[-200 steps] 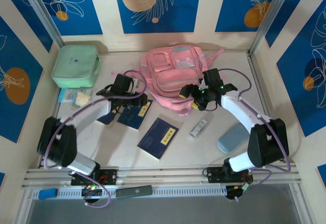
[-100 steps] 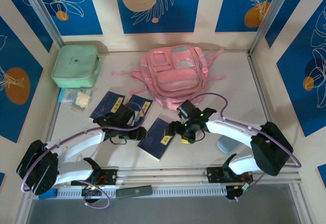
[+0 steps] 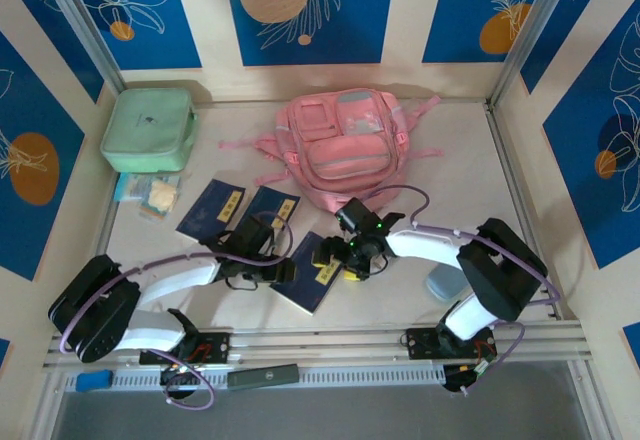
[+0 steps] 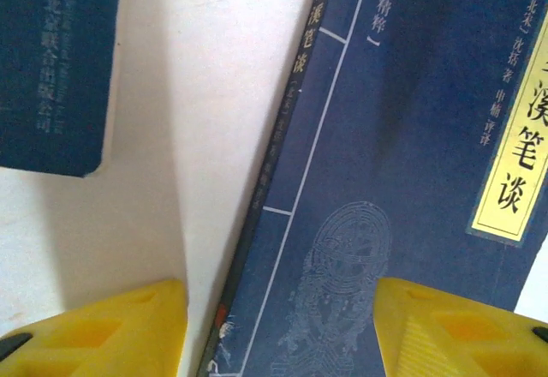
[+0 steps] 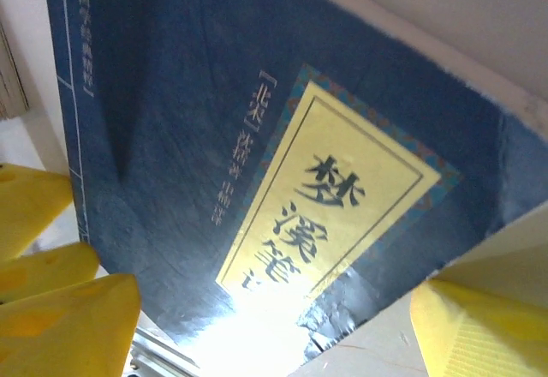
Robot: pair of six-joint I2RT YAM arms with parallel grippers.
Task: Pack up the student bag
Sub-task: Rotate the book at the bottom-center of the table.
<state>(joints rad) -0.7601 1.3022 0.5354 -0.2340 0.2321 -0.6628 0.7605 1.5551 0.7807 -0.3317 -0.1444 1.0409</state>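
Pale table (image 3: 462, 182); blue floral walls (image 3: 330, 15)

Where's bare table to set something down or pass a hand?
Free: right of student bag, beyond the grey-blue case; far strip between mint case and bag. Crowded: centre front, blue books, left pincer, right pincer.

The student bag (image 3: 345, 150) is a soft pink fabric backpack lying flat on the counter (image 3: 470, 200) at about 12 o'clock, close to the back wall. Its front faces up: a broad zipped pocket across the middle, a smaller square pocket toward 11 o'clock, and a paler greyish panel at the far end. The pockets lie flat and look shut from above. Thin pink straps trail out toward 9 and 3 o'clock; the rounded near end points to 6 o'clock.
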